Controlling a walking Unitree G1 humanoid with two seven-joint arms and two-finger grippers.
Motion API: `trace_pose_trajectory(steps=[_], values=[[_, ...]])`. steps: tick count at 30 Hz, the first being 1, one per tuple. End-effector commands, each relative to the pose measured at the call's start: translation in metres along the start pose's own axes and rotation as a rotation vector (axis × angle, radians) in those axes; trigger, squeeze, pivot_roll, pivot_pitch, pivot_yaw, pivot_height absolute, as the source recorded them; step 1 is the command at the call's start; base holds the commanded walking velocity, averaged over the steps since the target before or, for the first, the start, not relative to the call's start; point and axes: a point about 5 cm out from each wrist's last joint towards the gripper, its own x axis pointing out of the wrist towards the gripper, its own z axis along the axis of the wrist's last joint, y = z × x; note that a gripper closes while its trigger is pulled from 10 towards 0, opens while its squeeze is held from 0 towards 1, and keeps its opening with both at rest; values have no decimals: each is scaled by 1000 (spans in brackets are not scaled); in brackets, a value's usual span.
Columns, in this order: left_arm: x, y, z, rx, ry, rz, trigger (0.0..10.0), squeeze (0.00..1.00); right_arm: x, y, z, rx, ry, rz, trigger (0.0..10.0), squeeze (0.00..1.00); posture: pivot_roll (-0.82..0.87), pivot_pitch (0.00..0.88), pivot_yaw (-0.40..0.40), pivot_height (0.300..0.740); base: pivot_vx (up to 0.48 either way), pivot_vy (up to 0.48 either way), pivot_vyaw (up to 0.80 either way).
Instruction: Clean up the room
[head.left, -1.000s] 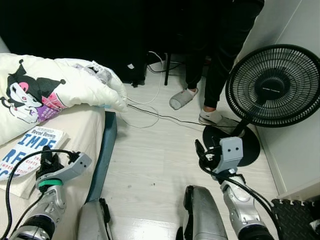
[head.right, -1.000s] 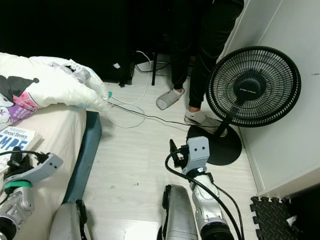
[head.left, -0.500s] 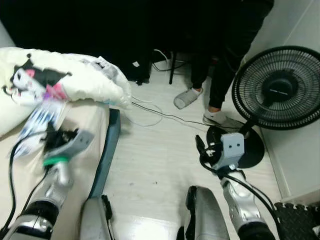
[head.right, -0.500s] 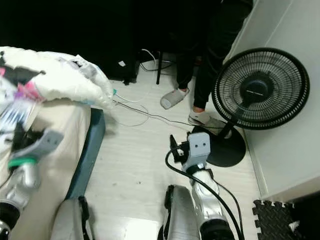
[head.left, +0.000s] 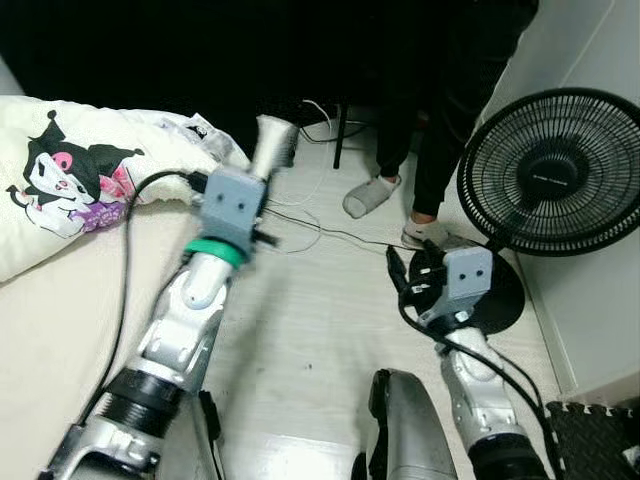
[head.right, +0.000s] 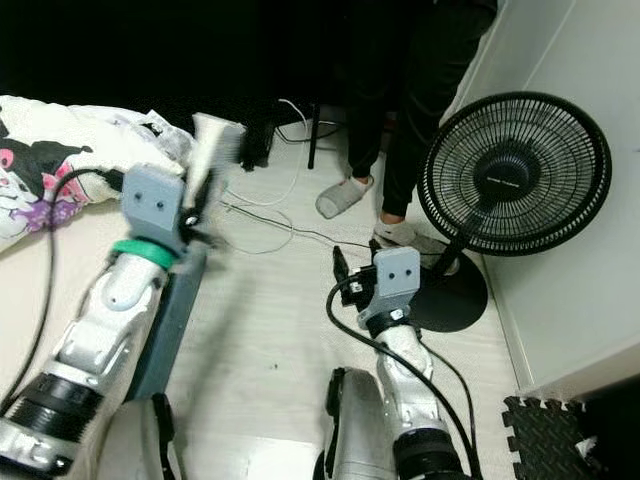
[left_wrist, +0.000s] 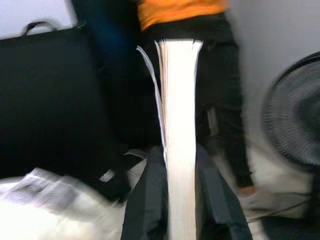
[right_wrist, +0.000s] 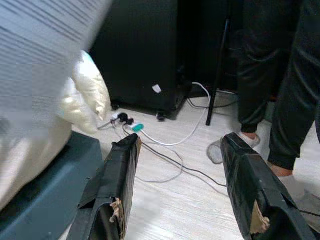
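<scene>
A thick book (head.left: 272, 140) with pale page edges is held upright in the air, blurred, past the edge of the bed (head.left: 60, 300). My left gripper (left_wrist: 180, 160) is shut on it, and the left wrist view shows the book (left_wrist: 178, 115) edge-on between the black fingers (left_wrist: 150, 200). This arm is raised above the bed's edge and the wooden floor. My right gripper (right_wrist: 181, 142) is open and holds nothing. It hangs low over the floor (head.left: 300, 330) in front of the fan base, where its fingers (head.left: 400, 278) are seen from above.
A white duvet with a cartoon print (head.left: 70, 180) lies on the bed. A black standing fan (head.left: 550, 170) is at the right by the wall. A person's legs (head.left: 440, 110) and a grey slipper (head.left: 365, 195) are ahead. Cables (head.left: 310, 225) trail across the floor.
My left arm has lifted the book off the bed and swung it up and to the right, over the bed's edge. The right arm has hardly moved.
</scene>
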Motion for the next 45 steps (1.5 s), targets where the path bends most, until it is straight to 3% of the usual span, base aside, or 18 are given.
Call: trace_pose_trajectory(steps=[1, 3, 4, 6, 8, 12, 45], values=[[-12, 2, -16, 19, 61, 11, 10000, 0, -5, -2, -2, 19, 15, -19, 10000, 0, 24, 96, 15, 467, 0, 0, 0], [-25, 2, -30, 23, 124, 4, 10000, 0, -5, 2, 1, 34, 11, -21, 10000, 0, 23, 96, 14, 472, 0, 0, 0], [-25, 2, -30, 23, 124, 4, 10000, 0, -5, 2, 1, 34, 11, -21, 10000, 0, 23, 96, 14, 472, 0, 0, 0], [-32, 4, -33, -33, 166, -1, 10000, 0, -4, 4, 4, 55, -6, -19, 10000, 0, 27, 94, 11, 482, 0, 0, 0], [-32, 7, -30, -108, 193, 16, 10000, 0, -3, 5, 6, 59, -14, -14, 10000, 0, 32, 92, 8, 491, 0, 0, 0], [-31, 8, -27, -144, 206, 23, 10000, 0, -2, 4, 7, 55, -13, -9, 10000, 0, 34, 89, 7, 501, 0, 0, 0], [-27, 11, -27, -118, 247, 50, 10000, 0, -2, 1, 7, 51, 8, -11, 10000, 0, 32, 76, 11, 589, 0, 0, 0]])
